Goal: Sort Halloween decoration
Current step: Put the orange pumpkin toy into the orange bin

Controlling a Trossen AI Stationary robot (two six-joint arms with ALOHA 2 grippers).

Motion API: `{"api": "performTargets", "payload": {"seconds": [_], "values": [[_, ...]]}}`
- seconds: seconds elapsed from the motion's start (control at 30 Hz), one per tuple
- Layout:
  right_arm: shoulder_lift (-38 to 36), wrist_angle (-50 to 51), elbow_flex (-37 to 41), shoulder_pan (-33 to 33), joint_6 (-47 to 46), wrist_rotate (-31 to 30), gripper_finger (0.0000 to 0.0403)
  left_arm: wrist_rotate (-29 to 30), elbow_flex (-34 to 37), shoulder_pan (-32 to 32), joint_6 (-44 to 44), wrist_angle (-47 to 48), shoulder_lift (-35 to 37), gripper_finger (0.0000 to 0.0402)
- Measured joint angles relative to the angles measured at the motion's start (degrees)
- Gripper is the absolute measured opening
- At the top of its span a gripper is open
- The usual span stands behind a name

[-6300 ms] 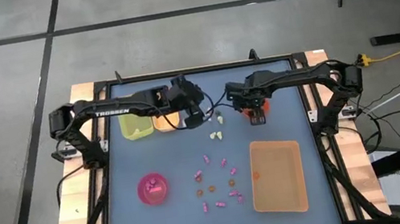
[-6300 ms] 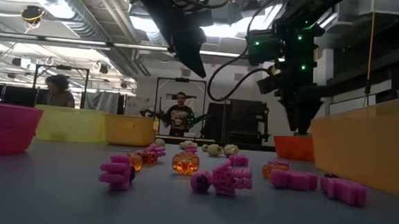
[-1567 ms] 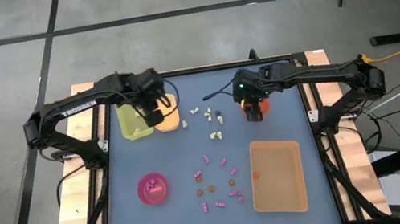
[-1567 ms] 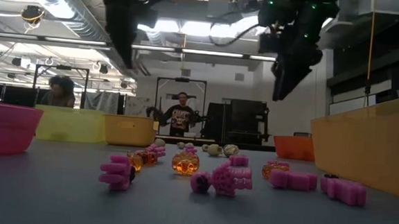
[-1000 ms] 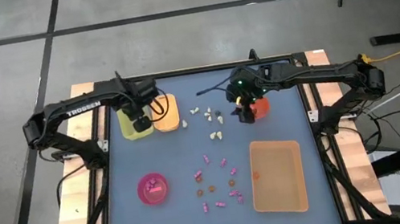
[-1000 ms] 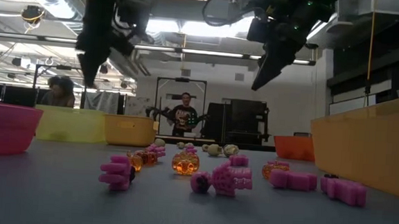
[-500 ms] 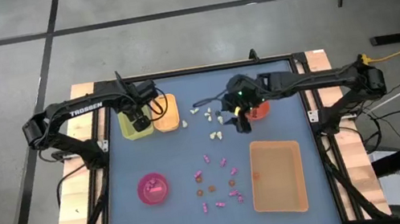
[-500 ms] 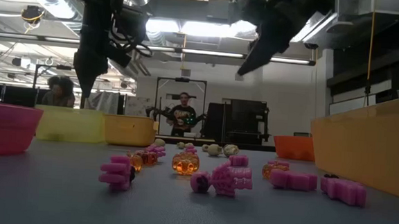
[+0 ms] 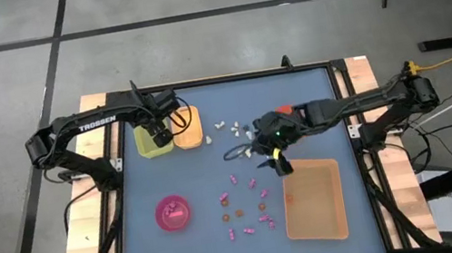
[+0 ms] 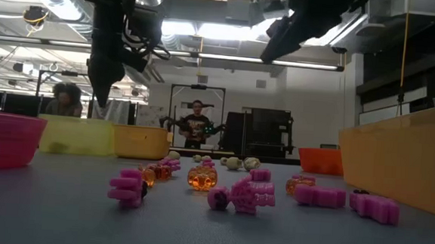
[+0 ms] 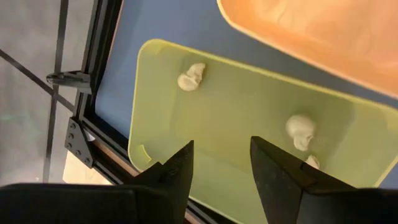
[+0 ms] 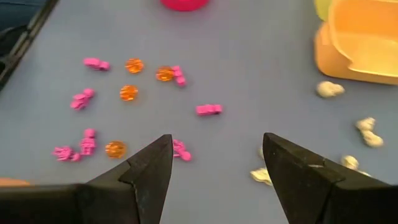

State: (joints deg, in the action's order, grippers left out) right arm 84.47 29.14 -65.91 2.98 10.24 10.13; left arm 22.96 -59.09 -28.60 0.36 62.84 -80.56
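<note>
Our right gripper [image 9: 279,162], jaws spread and empty, hangs near the table's middle, over the tiny cream-white skull trinkets [image 12: 329,89]. The left gripper [image 11: 221,163] (also released) hovers above the yellow-green rectangular plastic tray [image 11: 236,118].

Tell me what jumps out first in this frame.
The scatter of tiny magenta-pink and orange-brown trinkets mid-table, between the round pink bowl and the large tan rectangular tray. The right gripper hangs open over that scatter's edge, near a few cream-white trinkets. The left gripper hangs open above the green rectangular tray, where cream-white skulls lie.
</note>
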Motion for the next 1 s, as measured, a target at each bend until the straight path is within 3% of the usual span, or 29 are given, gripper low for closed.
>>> {"api": "performTargets", "payload": {"seconds": [0.33,1.0], "values": [[0.02,-4.32,0.0,7.47,-4.06,-0.09,0.0248,-0.09,0.0,0.0,-0.01,-0.37,0.0,0.0142],[0.85,-17.64,0.0,18.37,-3.99,-8.33,0.0248,-0.11,0.0,0.0,0.0,-0.41,-0.01,0.0142]]}}
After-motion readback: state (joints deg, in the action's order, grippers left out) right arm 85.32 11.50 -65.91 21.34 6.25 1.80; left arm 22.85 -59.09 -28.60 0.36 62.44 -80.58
